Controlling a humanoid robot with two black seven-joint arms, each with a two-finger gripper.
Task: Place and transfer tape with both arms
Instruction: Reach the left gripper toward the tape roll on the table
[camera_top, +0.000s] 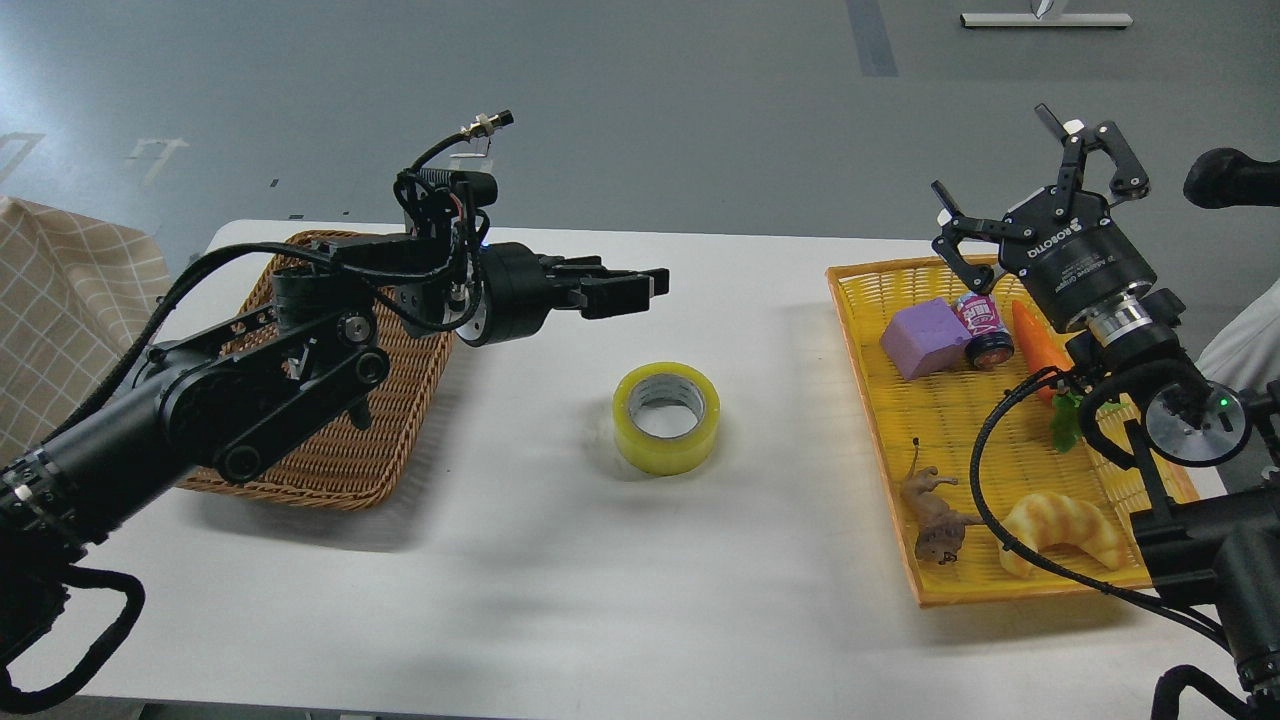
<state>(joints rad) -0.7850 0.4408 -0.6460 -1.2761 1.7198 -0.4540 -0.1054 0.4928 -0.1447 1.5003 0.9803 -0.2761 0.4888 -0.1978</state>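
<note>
Thick roll of translucent yellow packing tape (666, 418) lies flat on white table (500, 600), well right of brown wicker basket (330, 400). Left gripper (640, 288) hovers up-left of tape, fingers spread, empty; can't tell exact gap. Right gripper (1040, 170) splayed, idle. Keep left fingers spread, descend centred, straddle wall.

The left arm (200, 400) hid much of the brown basket (330, 470). The left gripper (640, 288) lay side-on, its fingers not told apart. The right arm (1150, 340) covered the carrot's (1030, 335) lower end and the yellow tray's (940, 440) right rim.
</note>
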